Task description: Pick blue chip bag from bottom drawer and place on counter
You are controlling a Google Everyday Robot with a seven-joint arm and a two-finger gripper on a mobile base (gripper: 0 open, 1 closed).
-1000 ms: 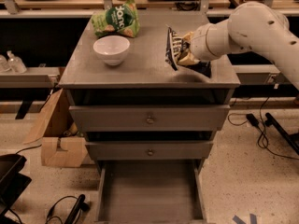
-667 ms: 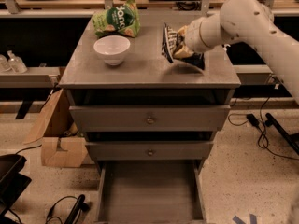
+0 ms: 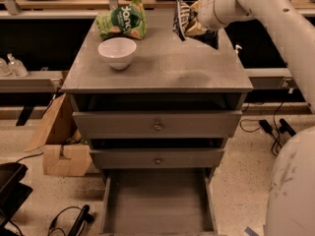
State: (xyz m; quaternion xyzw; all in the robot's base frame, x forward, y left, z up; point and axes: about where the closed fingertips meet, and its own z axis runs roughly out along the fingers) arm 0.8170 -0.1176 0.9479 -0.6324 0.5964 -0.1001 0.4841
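The blue chip bag [image 3: 181, 17], dark with white lettering, hangs upright in my gripper [image 3: 193, 19], which is opening above the far right part of the counter [image 3: 162, 68]. The bag's lower edge is well above the counter surface. My white arm reaches in from the upper right. The bottom drawer [image 3: 157, 200] stands pulled open below, its grey floor bare.
A white bowl [image 3: 117, 52] and a green snack bag [image 3: 122, 21] sit on the counter's far left. Two closed drawers with round knobs [image 3: 158, 127] are below the counter. A cardboard box [image 3: 61, 149] and cables lie on the floor at left. My base [image 3: 290, 191] is at right.
My gripper has carried the chip bag farther back and left over the counter.
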